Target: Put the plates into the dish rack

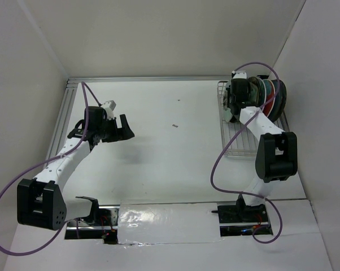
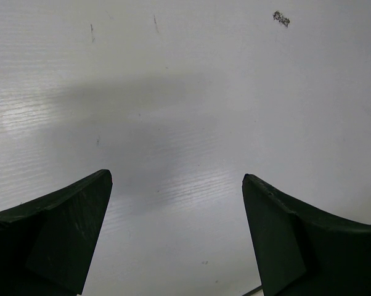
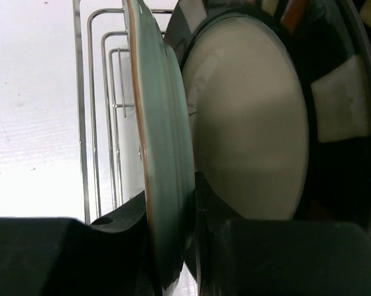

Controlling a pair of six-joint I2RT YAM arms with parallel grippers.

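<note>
Seating a plate in the dish rack [image 1: 238, 144] is, by judgement, the step in hand; the right gripper [image 3: 170, 213] stands at the rack's far end, jaws narrowed onto the rim of a mint green plate [image 3: 164, 123], which is held upright on edge; the rack's wire dividers [image 3: 102, 111] show just beside that plate's outer face. On its other face stands a neighbouring plate [image 3: 247, 123], glossy, pale at the centre and dark toward the rim; whether the two touch cannot be told. Several plates [image 1: 270, 95] stand on edge together at the rack's far end; no plate shows outside the rack in the overhead view, so the load looks nearly complete. The left gripper [image 1: 122, 129] hangs over the table [image 1: 175, 169], well apart from the rack, jaws wide and holding nothing.

Next move, as judged: confirm that the lower rim sits between dividers; then open the right jaws and withdraw along the plate's plane, without pushing the neighbour.

No brand, label or legible writing appears in any view.
</note>
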